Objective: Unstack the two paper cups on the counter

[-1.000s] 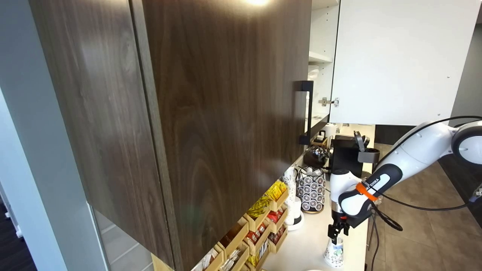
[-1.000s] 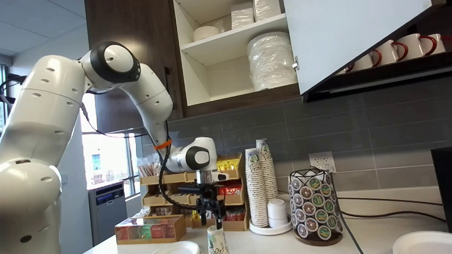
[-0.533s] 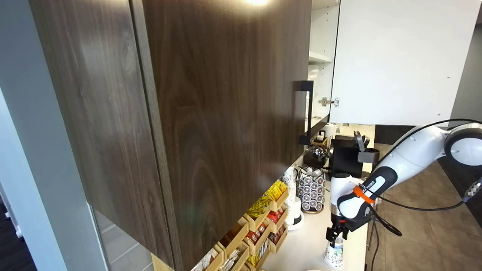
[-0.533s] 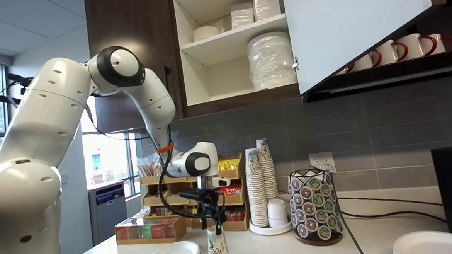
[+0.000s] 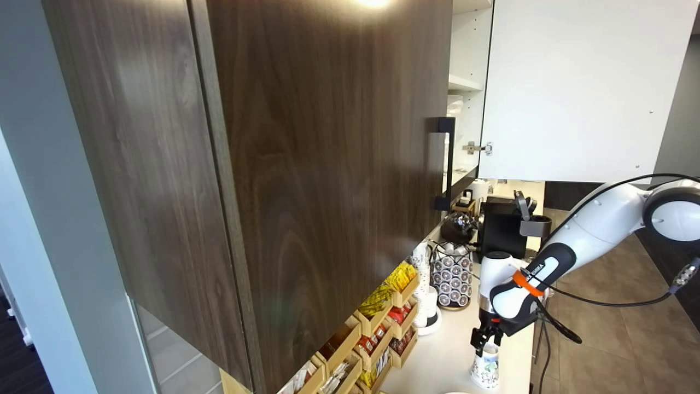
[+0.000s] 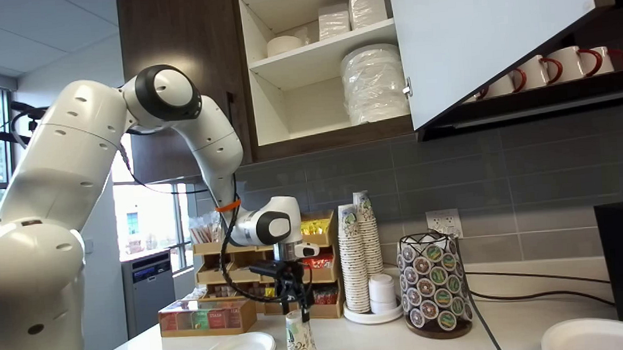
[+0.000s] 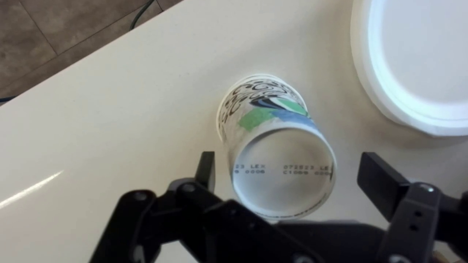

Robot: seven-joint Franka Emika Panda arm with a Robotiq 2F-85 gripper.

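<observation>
1. Paper cups (image 6: 301, 341) stand on the counter (image 7: 109, 153) of a kitchen-type room with a grey tiled wall (image 6: 450, 183); floor (image 7: 29, 47) shows past the counter edge.
2. Wall cabinet (image 6: 308, 108): fixed above counter level, its door (image 6: 496, 32) standing open. Likely no part in this task.
3. Counter: white, flat, glossy. Gives level footing; the smooth finish may let the cups slide if nudged.
4. Robot arm (image 6: 173, 89): reaches over the counter with its end turned down, probably so that a lift can run straight along the cups.
5. Plate (image 7: 424, 51): lies near the cups, not touching. Keep clearance on that side.
6. Gripper (image 7: 287, 160): jaws apart, one to each side of the upper cup (image 7: 284, 182), with a visible gap on both sides. Nothing is held. The straddle suggests that a side grip is intended.
7. Paper cups: nested, wide rims down. The doubled rim suggests two cups. Inversion presumably steadies the stack and offers the narrow end to the jaws.
8. Upper cup: grip lightly and alone. CAUTION: thin paper may dent, and a tight nest may raise both cups.
</observation>
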